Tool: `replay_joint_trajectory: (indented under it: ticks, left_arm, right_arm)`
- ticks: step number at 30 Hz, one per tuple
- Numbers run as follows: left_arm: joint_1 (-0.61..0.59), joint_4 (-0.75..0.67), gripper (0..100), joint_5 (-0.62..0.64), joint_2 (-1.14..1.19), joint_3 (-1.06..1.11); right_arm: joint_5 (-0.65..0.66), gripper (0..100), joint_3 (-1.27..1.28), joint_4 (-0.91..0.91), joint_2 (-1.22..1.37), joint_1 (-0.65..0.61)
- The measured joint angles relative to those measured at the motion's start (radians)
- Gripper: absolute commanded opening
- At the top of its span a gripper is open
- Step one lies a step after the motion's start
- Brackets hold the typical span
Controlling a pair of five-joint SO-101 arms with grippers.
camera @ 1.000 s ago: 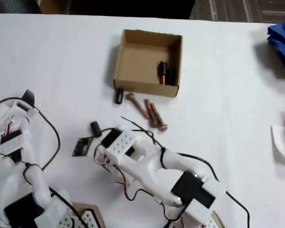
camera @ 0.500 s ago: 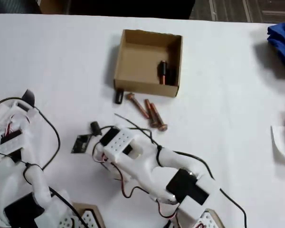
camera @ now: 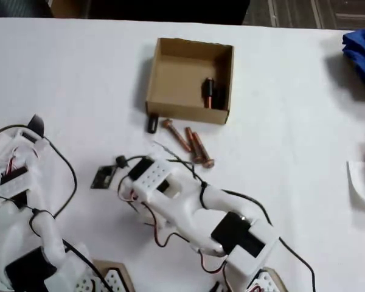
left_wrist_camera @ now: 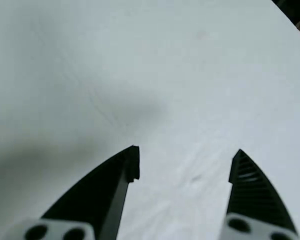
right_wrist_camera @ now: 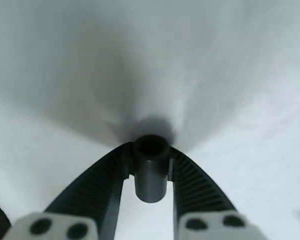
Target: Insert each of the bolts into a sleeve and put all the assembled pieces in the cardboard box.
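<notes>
My right gripper (right_wrist_camera: 150, 161) is shut on a black sleeve (right_wrist_camera: 151, 170), which stands upright on the white table between the fingers. From above, that sleeve (camera: 120, 161) sits just left of the right arm's white wrist, with a dark circuit board beside it. Three copper bolts (camera: 193, 146) lie side by side in front of the cardboard box (camera: 164, 79). Another black sleeve (camera: 152, 123) lies at the box's front left corner. One assembled bolt and sleeve (camera: 208, 92) rests inside the box. My left gripper (left_wrist_camera: 185, 162) hangs open over bare table at the far left (camera: 35, 125).
A blue cloth (camera: 362, 55) lies at the back right edge and a white object (camera: 360, 185) at the right edge. Black cables (camera: 67, 164) loop from both arms over the table. Open table spreads left of and behind the box.
The right gripper's black finger has swung in toward the sleeve and closed on it. The right arm's body shifted slightly back and left. The left arm kept still.
</notes>
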Motion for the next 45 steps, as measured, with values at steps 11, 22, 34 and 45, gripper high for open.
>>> replay_joint_trajectory:
  ticks: [11, 22, 34, 45]
  left_arm:
    - [0.000, 0.000, 30, 0.000, 0.000, 0.000]
    - [0.000, 0.000, 30, 0.000, 0.000, 0.000]
    - [0.000, 0.000, 30, 0.000, 0.000, 0.000]
    - [0.000, 0.000, 30, 0.000, 0.000, 0.000]
  right_arm:
    - [0.005, 18.7, 0.003, 0.015, 0.002, 0.055]
    - [0.006, 19.0, -0.002, 0.037, 0.003, 0.058]
    - [0.006, 15.8, -0.008, 0.044, 0.006, 0.061]
    - [0.006, 2.1, -0.008, 0.043, 0.012, 0.115]
